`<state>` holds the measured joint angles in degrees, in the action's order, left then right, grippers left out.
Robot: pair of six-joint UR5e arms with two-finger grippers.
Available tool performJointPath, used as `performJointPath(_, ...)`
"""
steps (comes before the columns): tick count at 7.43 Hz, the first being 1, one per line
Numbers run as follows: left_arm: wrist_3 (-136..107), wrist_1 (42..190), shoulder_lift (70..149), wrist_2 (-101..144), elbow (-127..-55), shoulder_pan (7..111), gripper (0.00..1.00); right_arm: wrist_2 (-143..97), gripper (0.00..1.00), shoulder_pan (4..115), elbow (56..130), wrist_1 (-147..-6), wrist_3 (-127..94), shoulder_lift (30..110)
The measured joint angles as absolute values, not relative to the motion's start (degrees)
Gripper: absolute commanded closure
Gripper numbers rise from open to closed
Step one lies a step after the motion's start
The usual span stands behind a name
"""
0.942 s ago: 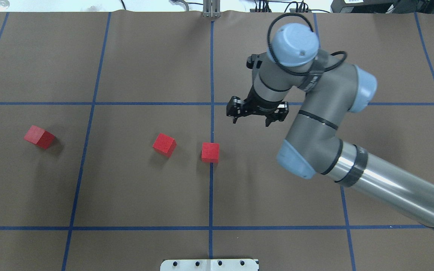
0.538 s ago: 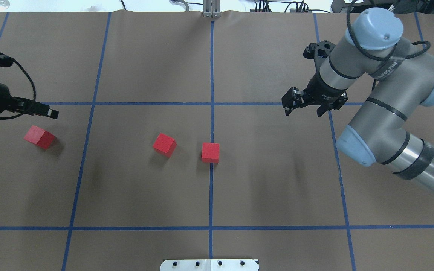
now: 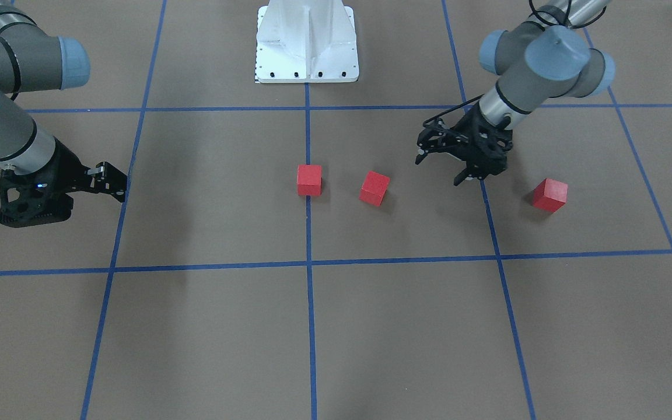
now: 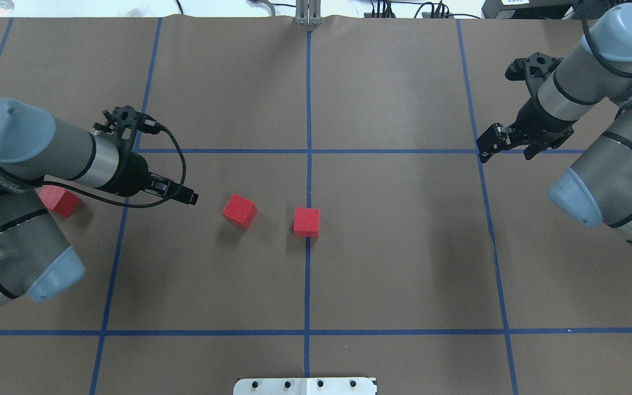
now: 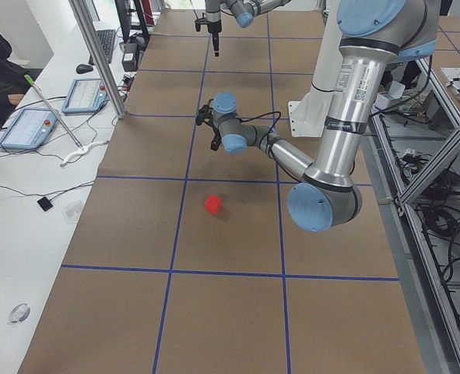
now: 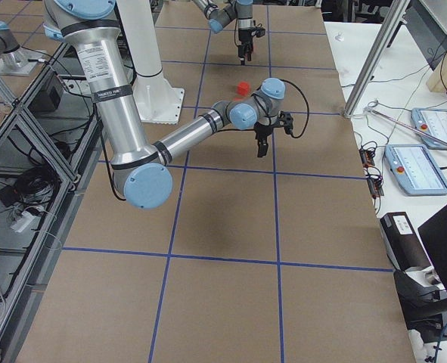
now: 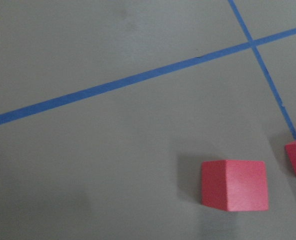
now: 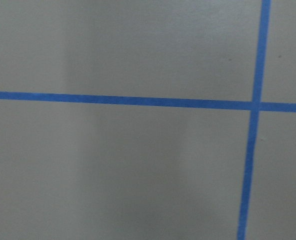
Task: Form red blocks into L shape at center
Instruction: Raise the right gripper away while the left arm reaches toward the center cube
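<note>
You have three red blocks lying apart in a loose row. The centre block (image 4: 306, 222) sits on the centre line (image 4: 308, 109). The second block (image 4: 239, 211) lies near its left, turned askew. The third block (image 4: 61, 202) lies well off to the left, partly under the left arm (image 4: 36, 151). Your left gripper (image 3: 438, 171) hangs spread and empty between the second and third. Your right gripper (image 4: 504, 159), also spread and empty, hangs far right.

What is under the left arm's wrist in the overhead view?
One red cube, half covered there. The front-facing view shows it whole, resting alone on the brown paper, apart from the left gripper.
</note>
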<state>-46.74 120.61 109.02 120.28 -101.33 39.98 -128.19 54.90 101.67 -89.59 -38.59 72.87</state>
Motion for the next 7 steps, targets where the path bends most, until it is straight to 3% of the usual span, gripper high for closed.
performJointPath(3, -40.8, 106.4, 118.8, 115.6, -99.9, 35.6, 0.01, -127.7, 0.0, 57.4, 97.8, -89.2, -31.6, 74.5)
performJointPath(7, -40.2, 104.5, 122.8, 111.2, -94.8, 33.3, 0.01, -127.6, 0.0, 58.8, 94.4, -88.9, -28.4, 74.9)
